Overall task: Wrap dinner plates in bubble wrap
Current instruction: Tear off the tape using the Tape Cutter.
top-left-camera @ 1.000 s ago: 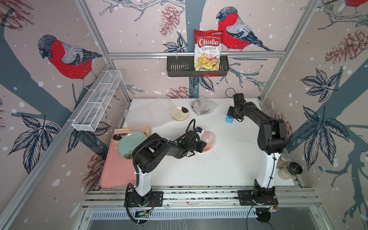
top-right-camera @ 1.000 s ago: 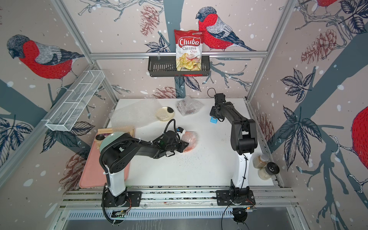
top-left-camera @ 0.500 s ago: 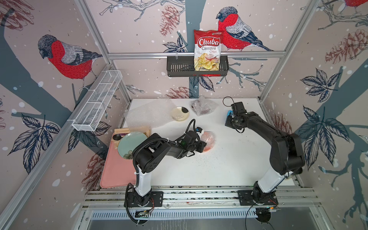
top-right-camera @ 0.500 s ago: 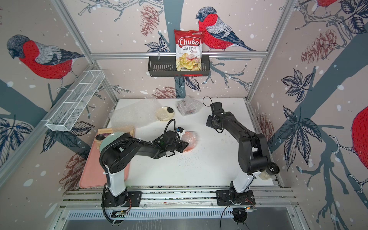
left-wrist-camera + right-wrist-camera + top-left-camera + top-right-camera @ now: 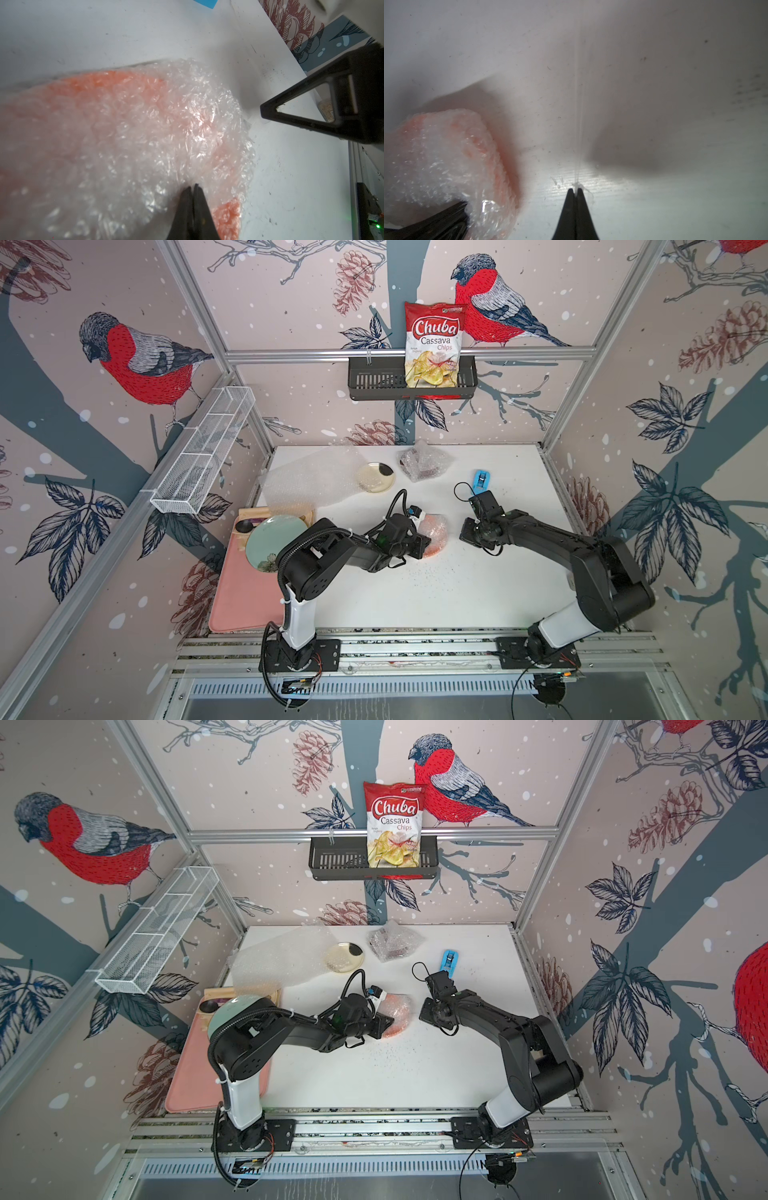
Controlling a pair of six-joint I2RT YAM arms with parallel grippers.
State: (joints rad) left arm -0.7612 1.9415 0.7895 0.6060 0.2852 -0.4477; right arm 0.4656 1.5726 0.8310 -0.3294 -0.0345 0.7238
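Bubble wrap (image 5: pixel 187 116) is folded over the orange plate (image 5: pixel 93 83). Your left jaws are shut on a gathered fold at its edge, which I judge is to stop the wrap springing open. Just beside that plate, not touching it, your right jaws are closed tight on a thin clear strip (image 5: pixel 579 124) that stretches away over the table (image 5: pixel 654 62). It looks like tape, probably meant to seal the fold. Beyond the right jaws lies the blue dispenser (image 5: pixel 482 481). Farther beyond the left jaws, the cream plate (image 5: pixel 375 477) sits at the edge of a spare sheet (image 5: pixel 307 481), handy for wrapping, with a wrapped dark bundle (image 5: pixel 422 464) near it.
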